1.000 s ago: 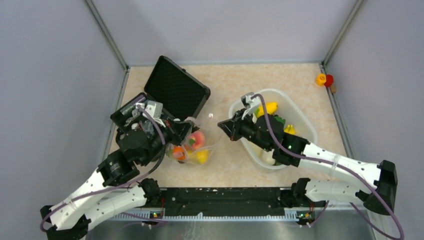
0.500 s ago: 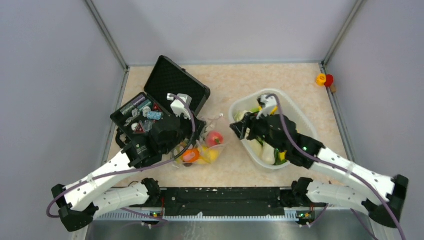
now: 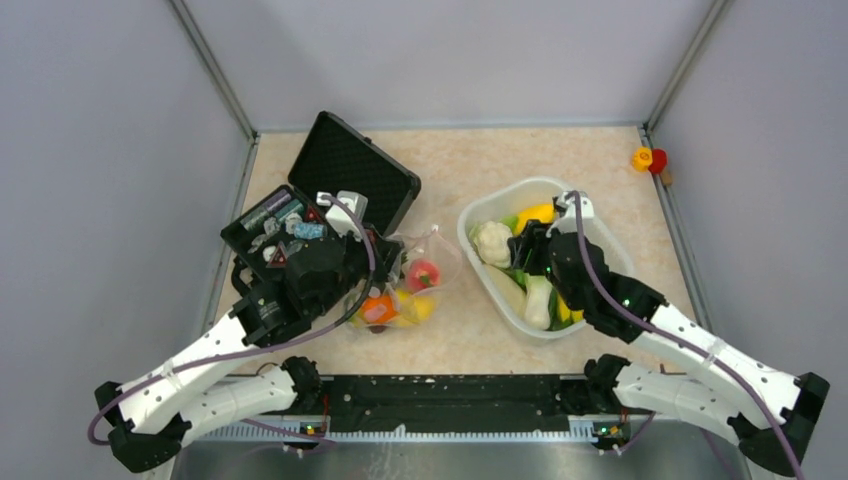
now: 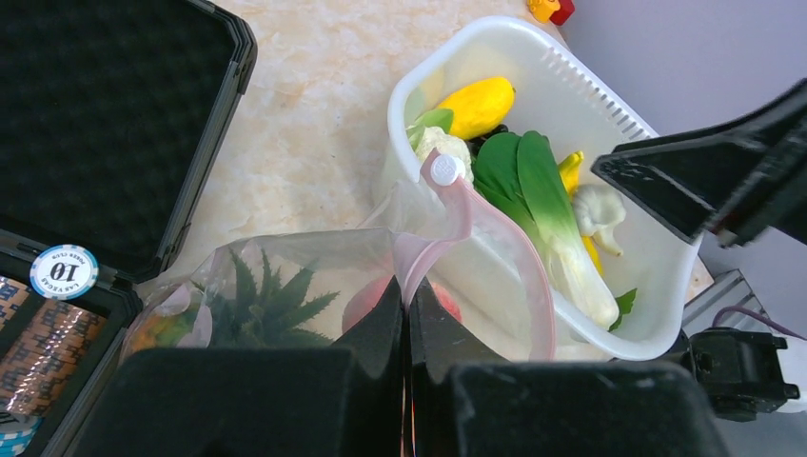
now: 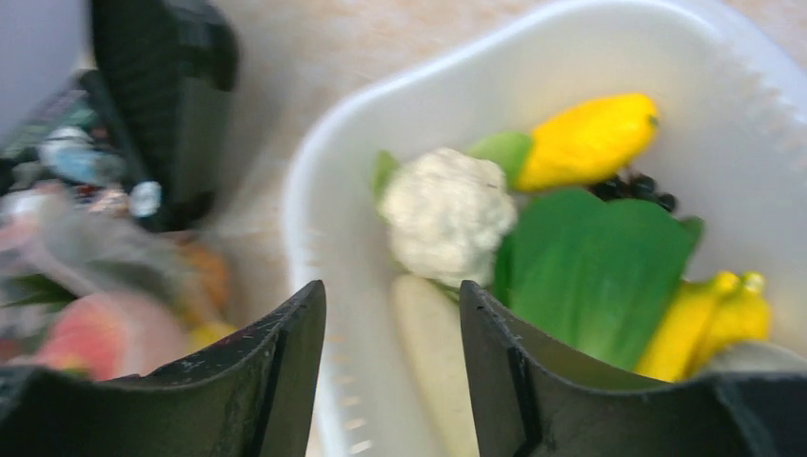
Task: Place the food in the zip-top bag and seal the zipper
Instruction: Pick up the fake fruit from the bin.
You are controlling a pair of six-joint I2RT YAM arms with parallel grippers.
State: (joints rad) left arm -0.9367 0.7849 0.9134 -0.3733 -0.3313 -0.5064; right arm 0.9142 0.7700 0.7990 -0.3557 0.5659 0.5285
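The zip-top bag (image 3: 432,262) lies between the black case and the tub, holding a pineapple (image 4: 262,305), a peach (image 3: 422,274), an orange (image 3: 378,308) and a yellow piece (image 3: 421,308). My left gripper (image 4: 407,293) is shut on the pink zipper (image 4: 457,214) strip and holds the bag's mouth up in a loop. My right gripper (image 5: 390,290) hangs open and empty over the tub's left end. More food lies in the tub: a cauliflower (image 5: 447,214), a yellow mango (image 5: 585,138) and a green leafy stalk (image 5: 590,257).
The white oval tub (image 3: 470,215) sits right of centre. An open black case (image 3: 350,175) with poker chips (image 4: 64,271) stands at the left, close to the bag. A small yellow and red toy (image 3: 648,159) lies by the far right wall.
My right gripper has opened and drawn back from beside the bag to above the tub. My left arm has swung right with the bag's mouth, uncovering the case tray.
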